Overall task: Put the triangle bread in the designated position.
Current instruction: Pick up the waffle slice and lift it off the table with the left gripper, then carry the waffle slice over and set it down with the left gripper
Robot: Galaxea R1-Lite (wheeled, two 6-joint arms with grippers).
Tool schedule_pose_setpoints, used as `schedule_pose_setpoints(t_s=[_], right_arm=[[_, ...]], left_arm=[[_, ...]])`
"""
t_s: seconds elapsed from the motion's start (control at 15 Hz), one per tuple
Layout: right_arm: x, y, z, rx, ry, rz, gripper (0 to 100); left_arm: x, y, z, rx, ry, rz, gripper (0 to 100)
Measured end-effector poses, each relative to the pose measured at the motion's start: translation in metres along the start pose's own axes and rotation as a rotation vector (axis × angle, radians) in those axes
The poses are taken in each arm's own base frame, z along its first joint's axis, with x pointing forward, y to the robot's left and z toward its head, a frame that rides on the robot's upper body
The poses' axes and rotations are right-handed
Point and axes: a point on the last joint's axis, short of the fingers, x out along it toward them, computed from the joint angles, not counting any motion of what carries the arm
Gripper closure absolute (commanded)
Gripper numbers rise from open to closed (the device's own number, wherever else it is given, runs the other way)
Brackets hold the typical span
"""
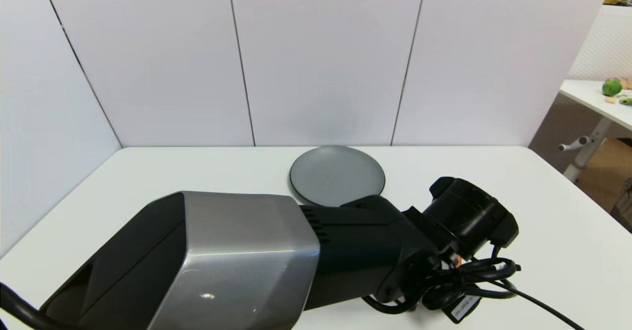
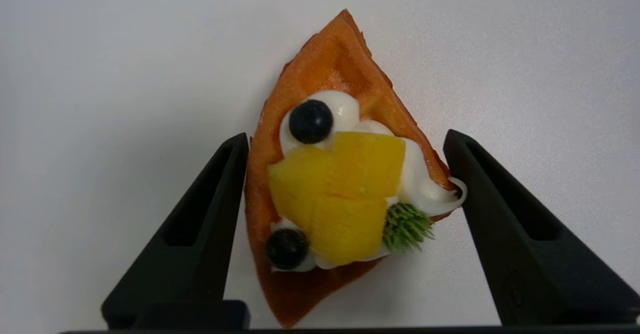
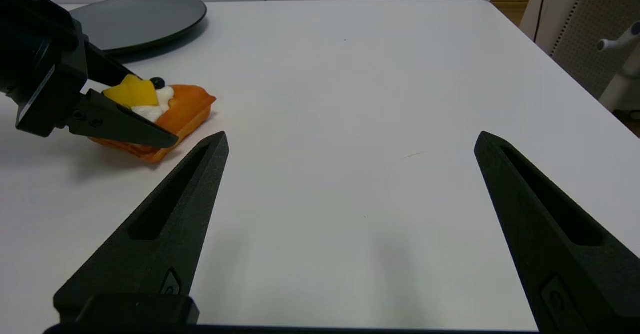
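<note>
The left gripper (image 2: 345, 174) straddles the small orange-brown wedge-shaped triangle bread (image 2: 340, 184), which lies on the plain white table (image 3: 350, 124). One finger touches its edge; the other seems just clear, so no firm hold. Close evenly across the crust, below the cream. Beyond sits a round dark-grey plate (image 1: 336, 176). The right gripper (image 3: 350, 146) hangs wide open and empty. No legible writing.

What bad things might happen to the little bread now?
The left gripper straddles the bread on the table, one finger right at its edge. If the fingers close, they may press the cream and green sprig on the other side. If the arm pulls away crookedly, a finger could drag the bread sideways. The plate lies close by, so a big shove might bump it.
</note>
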Motion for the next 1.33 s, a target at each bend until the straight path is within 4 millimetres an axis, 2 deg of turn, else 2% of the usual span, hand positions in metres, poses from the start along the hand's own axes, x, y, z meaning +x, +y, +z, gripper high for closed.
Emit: schedule_pose_setpoints(t_s=[0.4, 0.8, 1.0, 1.13, 1.33], right_arm=[[0.000, 0.000, 0.000, 0.000, -0.001, 0.000, 0], [0.000, 0.000, 0.000, 0.000, 0.000, 0.000, 0], [0.000, 0.000, 0.000, 0.000, 0.000, 0.000, 0], [0.000, 0.000, 0.000, 0.000, -0.001, 0.000, 0], [0.000, 0.000, 0.000, 0.000, -0.001, 0.000, 0]], left_arm=[[-0.002, 0.000, -0.001, -0.010, 0.022, -0.001, 100], [-0.030, 0.008, 0.028, -0.032, -0.126, 0.012, 100], [-0.051, 0.028, 0.041, -0.058, -0.213, 0.044, 100], [-0.068, 0.050, 0.048, -0.077, -0.266, 0.083, 100], [-0.096, 0.096, 0.051, -0.085, -0.314, 0.192, 100]])
